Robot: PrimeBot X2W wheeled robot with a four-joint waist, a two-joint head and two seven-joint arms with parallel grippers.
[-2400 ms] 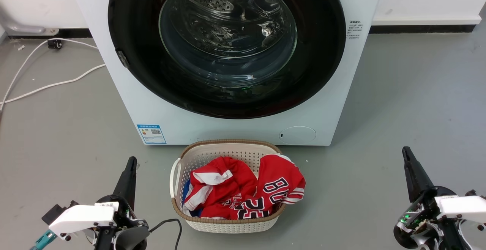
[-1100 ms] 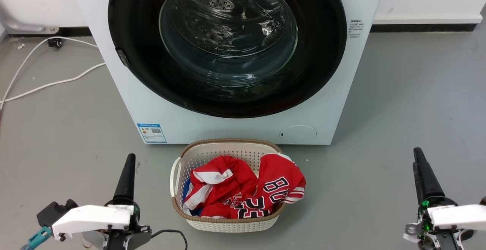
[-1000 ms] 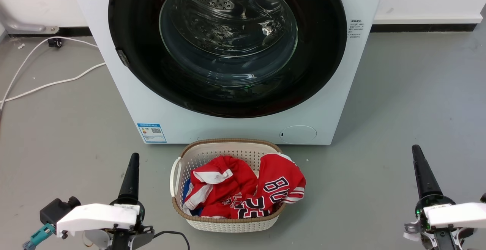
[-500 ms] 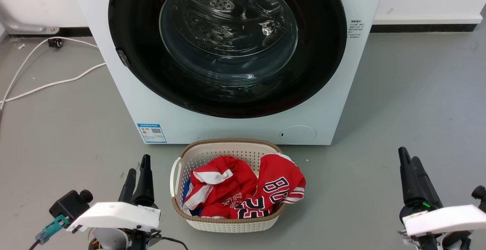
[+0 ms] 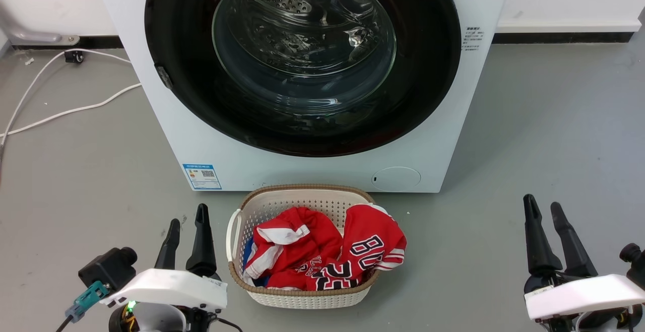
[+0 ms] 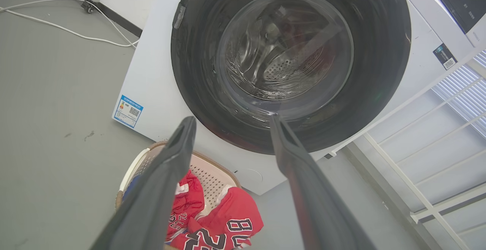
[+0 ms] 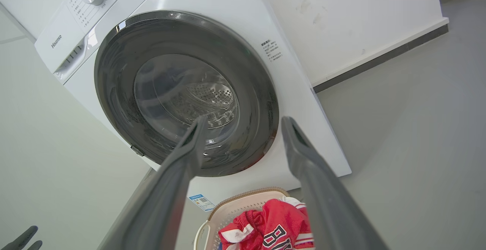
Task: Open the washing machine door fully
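Left claw (image 5: 187,214): low over the grey floor at 7 o'clock in the head view, fingers parted with nothing between them; the left wrist view (image 6: 231,120) shows the same gap.
White cable (image 5: 65,113): loose on the floor at 10 o'clock from the left claw, well apart from it.
Blue sticker (image 5: 201,177): on the washer's lower front corner, at 12 o'clock from the left claw.
Washing machine (image 5: 282,171): white box standing at 12 o'clock in the head view.
Washing machine door (image 5: 302,55): shut flush against the washer front, at 1 o'clock from the left claw and 10 o'clock from the right claw, well apart from both.
Door catch (image 5: 164,77): small grey piece on the door's rim at its 9 o'clock.
Basket (image 5: 302,189): on the floor just before the washer, at 6 o'clock from the door, between the two claws.
Red jerseys (image 5: 327,251): heaped inside the basket.
Round flap (image 5: 396,179): low on the washer front, at 5 o'clock from the door.
Right claw (image 5: 541,202): low at 5 o'clock in the head view, fingers spread and empty; in the right wrist view (image 7: 245,121) the tips frame the door's lower edge.
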